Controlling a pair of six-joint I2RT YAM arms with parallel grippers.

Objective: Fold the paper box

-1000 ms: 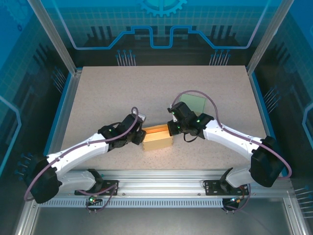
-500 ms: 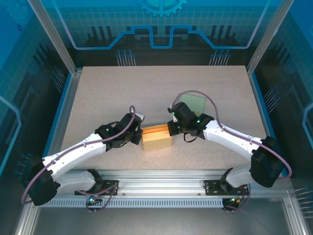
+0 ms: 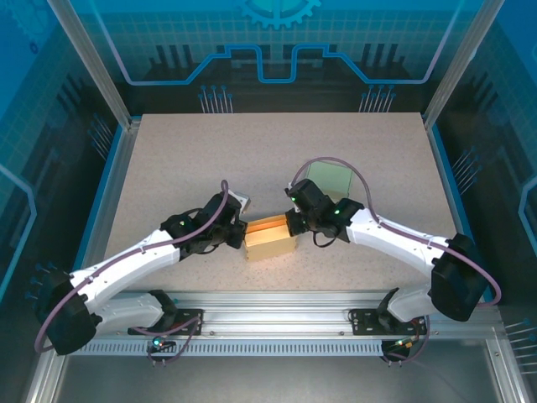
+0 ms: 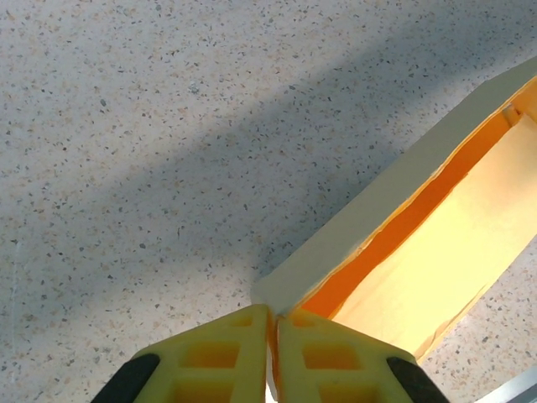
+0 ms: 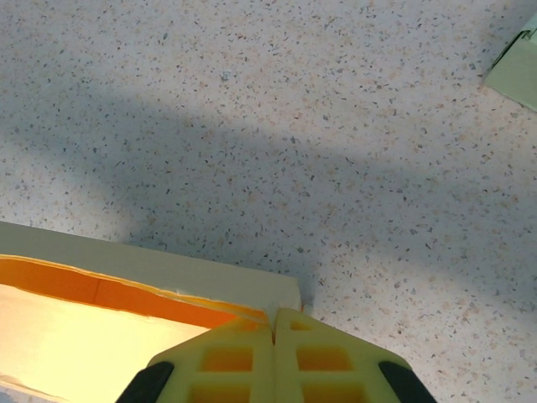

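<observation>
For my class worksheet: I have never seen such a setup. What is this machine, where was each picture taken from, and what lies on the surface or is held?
Two robot arms are bolted at the near edge of a speckled table. The wide picture comes from a camera above and behind them; the close-ups from a camera on each wrist. Between the arms lies an open paper box; the left tool and right tool each pinch one end of it. A green box lies farther back.

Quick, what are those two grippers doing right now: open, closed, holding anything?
Left gripper: closed, pinching a corner of the paper box.
Right gripper: closed, pinching another corner.
</observation>
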